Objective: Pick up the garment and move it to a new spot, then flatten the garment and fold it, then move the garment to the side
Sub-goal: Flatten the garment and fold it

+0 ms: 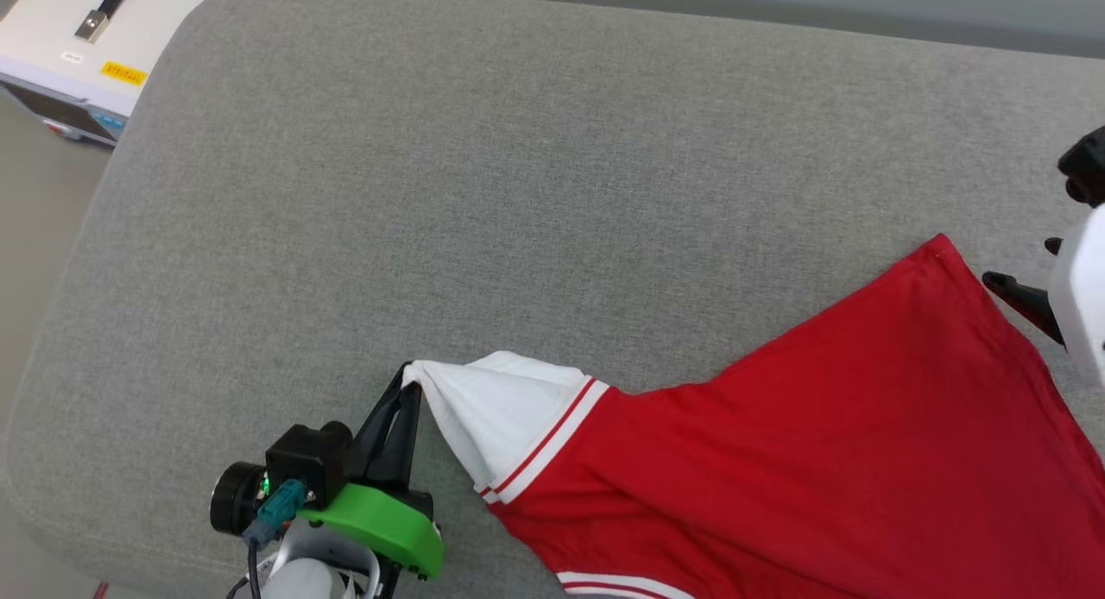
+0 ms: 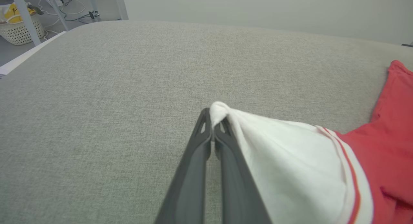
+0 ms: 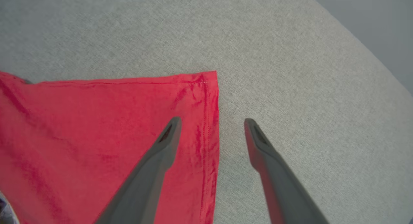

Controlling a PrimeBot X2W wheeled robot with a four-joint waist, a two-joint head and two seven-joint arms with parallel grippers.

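One garment, red and white. Two end effectors: one left end effector, one right end effector. One grey padded surface. One pale lattice basket off to the side. One white case bearing one yellow label.

A grey woven surface spreads ahead of the left claw. Beyond the surface's edge, ahead and left of that claw, are a white box with a yellow label, a white basket and floor cables.
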